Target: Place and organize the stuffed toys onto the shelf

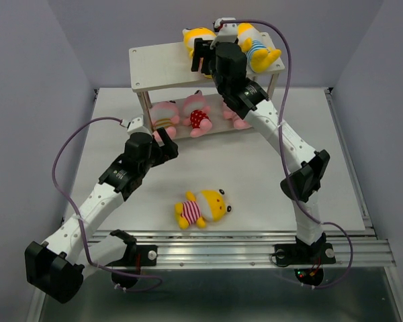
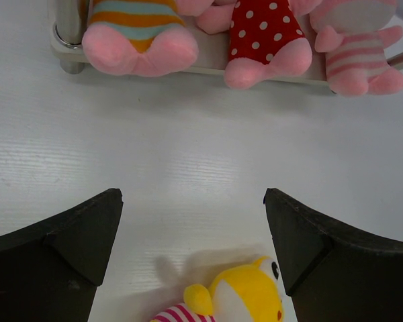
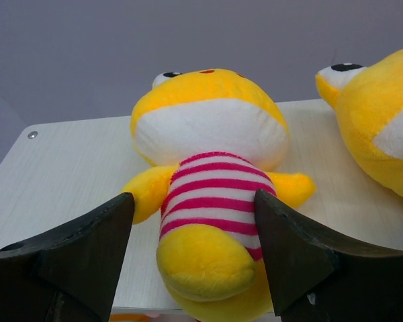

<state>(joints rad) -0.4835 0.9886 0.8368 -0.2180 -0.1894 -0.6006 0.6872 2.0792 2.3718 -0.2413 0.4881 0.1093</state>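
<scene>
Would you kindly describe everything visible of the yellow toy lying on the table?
The yellow toy is soft plush with a white face, black eyes and a pink-and-white striped body. It lies on the white table, head to the right in the top view, apart from the shelf. Only the table touches it; the open left pincer hangs clear of it.
</scene>
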